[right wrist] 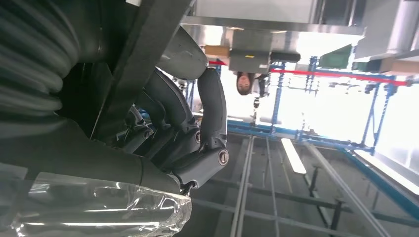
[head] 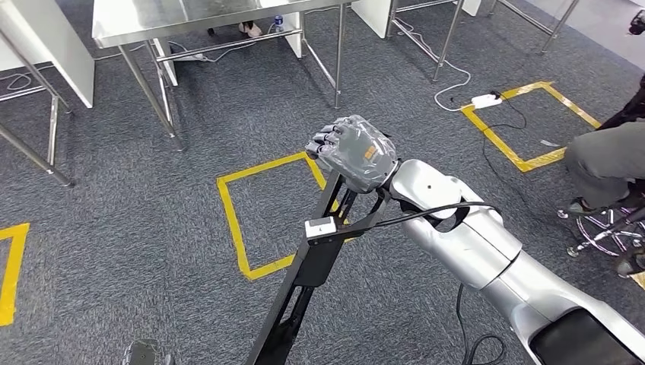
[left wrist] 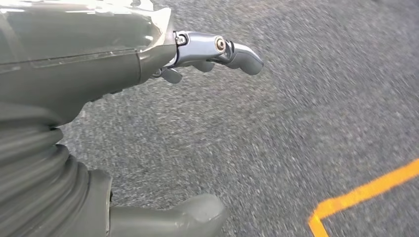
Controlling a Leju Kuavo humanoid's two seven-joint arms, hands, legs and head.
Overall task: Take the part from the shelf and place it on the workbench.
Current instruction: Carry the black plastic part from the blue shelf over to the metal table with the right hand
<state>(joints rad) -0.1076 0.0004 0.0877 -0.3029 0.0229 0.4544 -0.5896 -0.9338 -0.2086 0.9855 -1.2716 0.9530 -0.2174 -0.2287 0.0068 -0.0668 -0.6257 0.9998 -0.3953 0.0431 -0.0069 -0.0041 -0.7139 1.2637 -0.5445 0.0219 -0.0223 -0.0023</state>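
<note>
Silver and bulky, the right arm (head: 487, 251) rises from the lower edge of the head view, and at its end the right hand (head: 354, 152) grasps the part (head: 304, 281), a long black metal bracket. The bracket runs slantwise from the hand toward the robot's body, above the grey carpet (head: 137, 213); its upper end passes under the palm, with the dark fingers (head: 323, 141) curled over it. From the right wrist, the fingers (right wrist: 210, 113) wrap around the flat dark bar (right wrist: 141, 59), the thumb on its other side. A white tag (head: 320, 226) sits on the bracket just below the hand. In the left wrist view the left hand (left wrist: 148, 64) hangs above the carpet, grasping nothing, fingers released and apart. Yellow tape (head: 236, 220) marks a square on the floor beneath the bracket. Steel tables (head: 175, 23) stand beyond, and a seated person (head: 608, 160) is at the right.
</note>
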